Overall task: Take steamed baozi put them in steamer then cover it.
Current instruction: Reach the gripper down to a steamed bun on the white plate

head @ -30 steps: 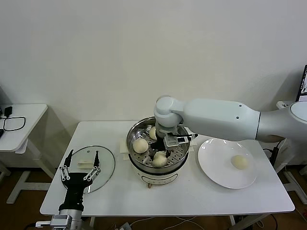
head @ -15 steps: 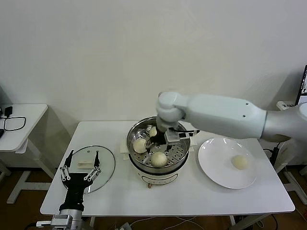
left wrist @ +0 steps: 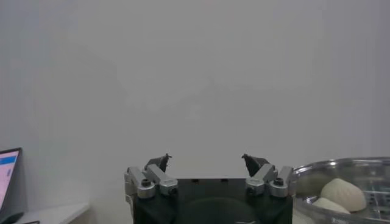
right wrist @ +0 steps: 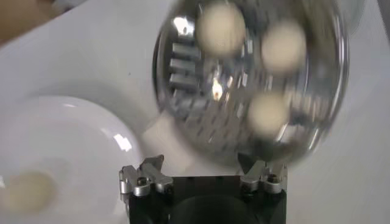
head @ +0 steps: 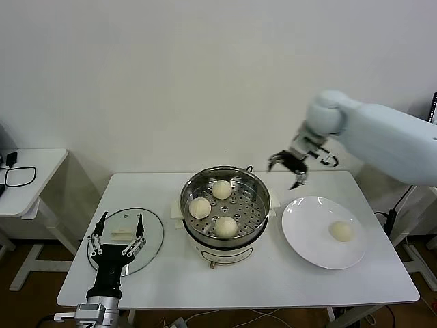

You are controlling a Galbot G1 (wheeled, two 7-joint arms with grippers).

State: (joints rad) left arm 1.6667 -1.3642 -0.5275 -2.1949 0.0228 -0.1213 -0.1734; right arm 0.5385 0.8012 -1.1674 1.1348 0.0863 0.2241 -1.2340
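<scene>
The shiny steamer stands mid-table with three cream-white baozi inside: one at the back, one at the left, one at the front. A fourth baozi lies on the white plate at the right. My right gripper is open and empty, raised in the air between steamer and plate. The right wrist view shows the steamer with its buns and the plate's baozi. My left gripper is open, parked high above the table near the glass lid.
The glass lid with its white handle lies flat on the table's left part. A small side table with a cable stands further left. The white table's front edge runs below the steamer and plate.
My right gripper has let go of the front baozi in the steamer, risen out and swung right towards the plate. The left arm has not moved.
</scene>
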